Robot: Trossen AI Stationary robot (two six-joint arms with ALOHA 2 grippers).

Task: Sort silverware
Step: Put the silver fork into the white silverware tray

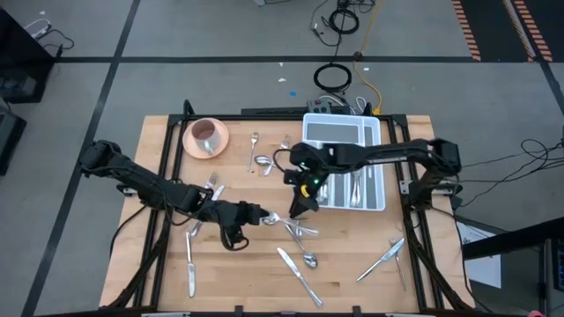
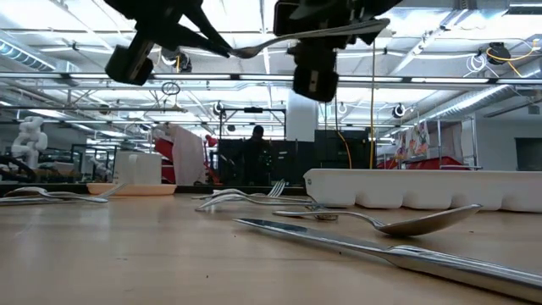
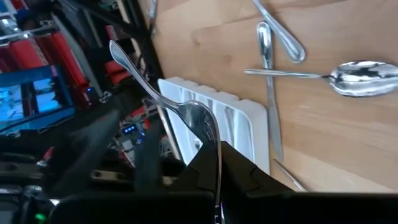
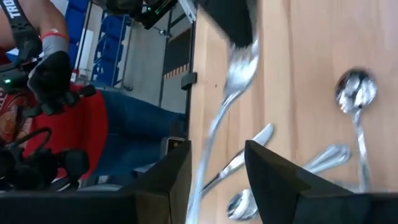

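My left gripper (image 1: 258, 214) is over the middle of the table, shut on a silver fork (image 3: 149, 81) held clear of the wood. The fork's handle (image 4: 205, 155) points toward the table's right and runs between the two fingers of my right gripper (image 4: 217, 158). That gripper (image 1: 300, 204) is open and comes in from the right, slanting down. I cannot tell whether the handle touches either of its fingers. In the low view the fork (image 2: 313, 36) hangs high over the table between both grippers. More silverware lies loose on the wood. My left gripper pinches the fork's tine end (image 3: 205, 127) between its two fingers, coming from the table's left and slanting a little down. The fingers run along the fork. The fork is lifted clear and roughly level, its handle (image 3: 124, 56) sticking out beyond the fingertips.
A white compartmented tray (image 1: 374, 132) holding silverware stands at the far right, and a pink bowl (image 1: 207, 136) at the far left. Loose pieces lie near the front (image 1: 304, 257), at the right (image 1: 383, 260), at the left (image 1: 189, 264) and beside the bowl (image 1: 260, 160).
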